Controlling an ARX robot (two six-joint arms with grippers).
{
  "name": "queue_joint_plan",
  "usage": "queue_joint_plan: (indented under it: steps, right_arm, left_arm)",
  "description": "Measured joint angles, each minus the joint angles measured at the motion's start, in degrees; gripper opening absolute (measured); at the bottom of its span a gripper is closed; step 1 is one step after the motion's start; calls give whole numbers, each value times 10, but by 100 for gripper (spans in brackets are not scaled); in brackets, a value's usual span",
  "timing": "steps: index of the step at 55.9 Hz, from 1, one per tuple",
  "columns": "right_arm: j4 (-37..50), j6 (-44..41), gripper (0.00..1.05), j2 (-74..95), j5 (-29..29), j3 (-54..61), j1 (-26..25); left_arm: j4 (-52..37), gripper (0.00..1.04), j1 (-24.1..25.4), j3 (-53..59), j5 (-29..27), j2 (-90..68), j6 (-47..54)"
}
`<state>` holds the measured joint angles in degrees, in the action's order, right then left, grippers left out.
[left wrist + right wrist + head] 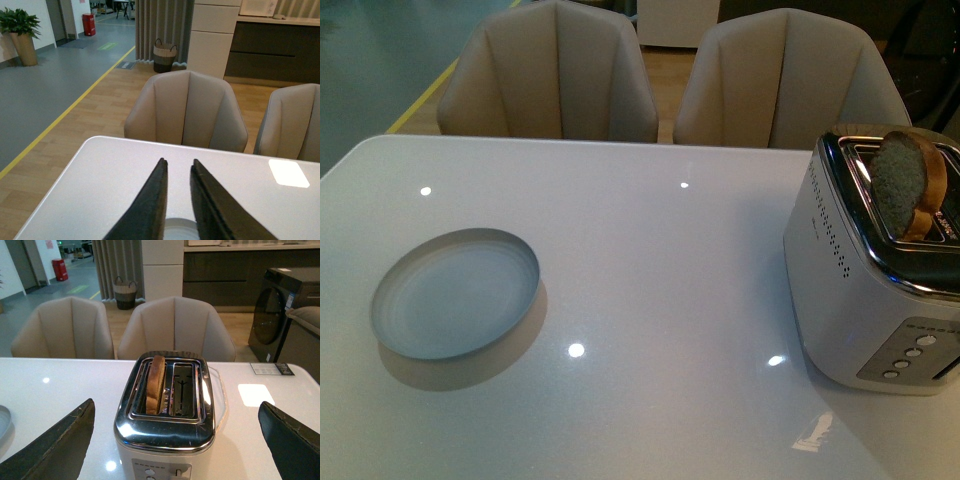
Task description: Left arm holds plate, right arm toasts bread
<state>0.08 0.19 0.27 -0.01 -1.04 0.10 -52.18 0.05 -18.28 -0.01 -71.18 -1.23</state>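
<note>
The pale blue-grey plate (456,292) lies empty on the white table (650,260) at the left. A sliver of it shows in the left wrist view (178,229), just under my left gripper (177,164), which is shut and empty, its fingers a narrow gap apart above the plate's far edge. The bread (908,182) stands upright in the toaster (880,280) at the right, half out of the slot. In the right wrist view the bread (156,384) sits in one slot of the toaster (167,415). My right gripper (175,412) is open wide, its fingers on either side of the toaster, short of it.
Two beige chairs (555,75) stand behind the table's far edge. The toaster's other slot (183,389) is empty. Its buttons (912,355) face the near side. Neither arm shows in the front view.
</note>
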Motion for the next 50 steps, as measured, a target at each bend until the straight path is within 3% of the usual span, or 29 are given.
queue_joint_plan:
  steps: [16, 27, 31, 50]
  right_arm:
    - [0, 0, 96, 0, 0, 0, 0]
    - [0, 0, 96, 0, 0, 0, 0]
    - [0, 0, 96, 0, 0, 0, 0]
    - [0, 0, 96, 0, 0, 0, 0]
  left_arm:
    - [17, 3, 0, 82, 0, 101, 4]
    - [75, 3, 0, 130, 0, 206, 4]
    - [53, 3, 0, 156, 0, 216, 4]
    - [184, 3, 0, 175, 0, 365, 4]
